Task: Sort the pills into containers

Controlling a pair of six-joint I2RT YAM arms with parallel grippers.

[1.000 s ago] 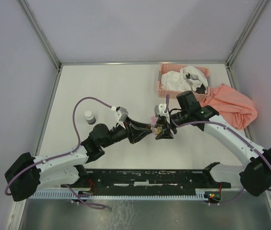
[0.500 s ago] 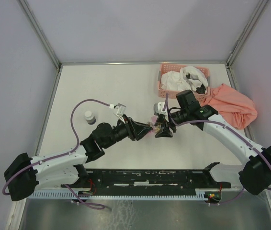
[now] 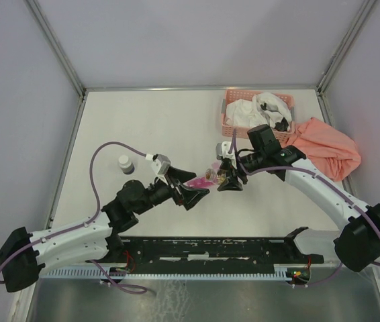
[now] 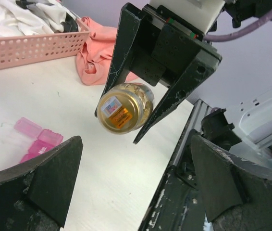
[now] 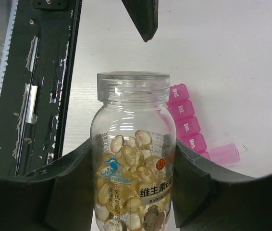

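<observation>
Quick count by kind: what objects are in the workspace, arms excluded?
bottles: 2, the capsule bottle in the right gripper and a small capped bottle
pill organizer: 1
basket: 1, contents not counted
loose cloth: 1
total: 5

On the counter [image 3: 150, 127], a pink basket [image 3: 225, 119] of white cloths [image 3: 247, 111] sits beyond the right claw [image 3: 226, 178], a salmon cloth [image 3: 327, 151] lies farther right, touching the basket, and a small vial [image 3: 125, 164] stands well left of the left claw [image 3: 191, 190].
</observation>
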